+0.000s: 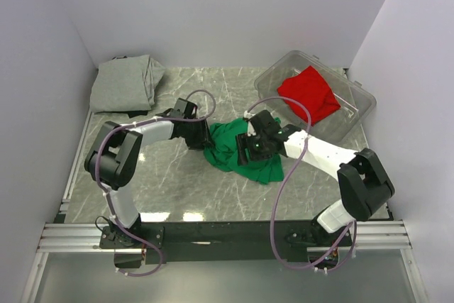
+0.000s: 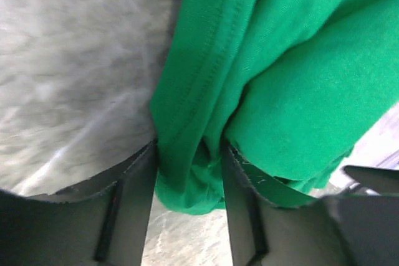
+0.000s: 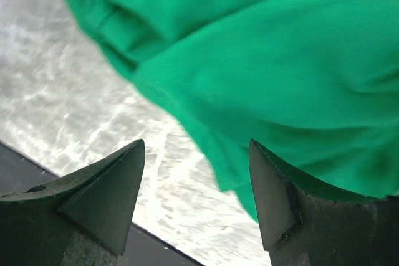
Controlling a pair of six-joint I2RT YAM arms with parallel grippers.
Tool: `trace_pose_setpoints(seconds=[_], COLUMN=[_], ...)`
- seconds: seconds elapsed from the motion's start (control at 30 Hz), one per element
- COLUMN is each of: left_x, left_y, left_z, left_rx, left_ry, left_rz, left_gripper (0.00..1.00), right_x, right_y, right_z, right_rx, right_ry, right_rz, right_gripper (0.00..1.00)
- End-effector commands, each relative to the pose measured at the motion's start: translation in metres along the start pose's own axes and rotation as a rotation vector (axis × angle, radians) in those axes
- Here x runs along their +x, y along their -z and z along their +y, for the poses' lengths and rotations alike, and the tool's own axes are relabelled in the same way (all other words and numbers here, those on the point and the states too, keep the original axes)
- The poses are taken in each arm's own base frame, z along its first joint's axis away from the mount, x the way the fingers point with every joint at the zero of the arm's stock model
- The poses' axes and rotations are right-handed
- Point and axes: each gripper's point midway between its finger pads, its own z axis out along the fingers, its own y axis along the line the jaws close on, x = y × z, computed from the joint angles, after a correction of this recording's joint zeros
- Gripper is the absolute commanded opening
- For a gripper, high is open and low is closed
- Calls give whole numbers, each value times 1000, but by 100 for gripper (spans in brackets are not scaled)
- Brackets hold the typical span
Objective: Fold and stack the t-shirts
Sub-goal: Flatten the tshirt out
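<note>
The green t-shirt lies crumpled at the middle of the table. My left gripper is at its left edge. In the left wrist view a bunched fold of the green t-shirt sits between the fingers and touches both; the left gripper still stands partly open around it. My right gripper hovers over the shirt's middle, and in the right wrist view the right gripper is open with the green t-shirt below it. The red t-shirt lies in the bin. The grey t-shirt rests folded at back left.
A clear plastic bin stands at the back right, close behind my right arm. White walls close in the table on three sides. A dark table edge shows low in the right wrist view.
</note>
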Motion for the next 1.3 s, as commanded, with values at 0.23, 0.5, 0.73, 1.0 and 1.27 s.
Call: trace_pose_setpoints(seconds=[0.23,0.5,0.73,1.0,1.27], left_x=[4,-1,-13,-112,-157], left_y=[-10,-10,2,93,204], left_z=[-18,-20,-20,-34,-49], left_rx=[65,59,11,-87,-45], left_ry=[-23,-32,-52,-91,-37], left_rz=[58,53,13,-307,-588], left_gripper=[20,0,0,0,0], right_x=[-19,-32,-36,-96,-133], right_y=[-35,-60,-61,54,184], right_z=[36,43,43,60,40], right_rx=[-69,-47,-21,-85,-76], right_ry=[21,17,25,-6,-78], right_rz=[-21,-13,16,-184,-475], right_gripper=[74,73,17,0,0])
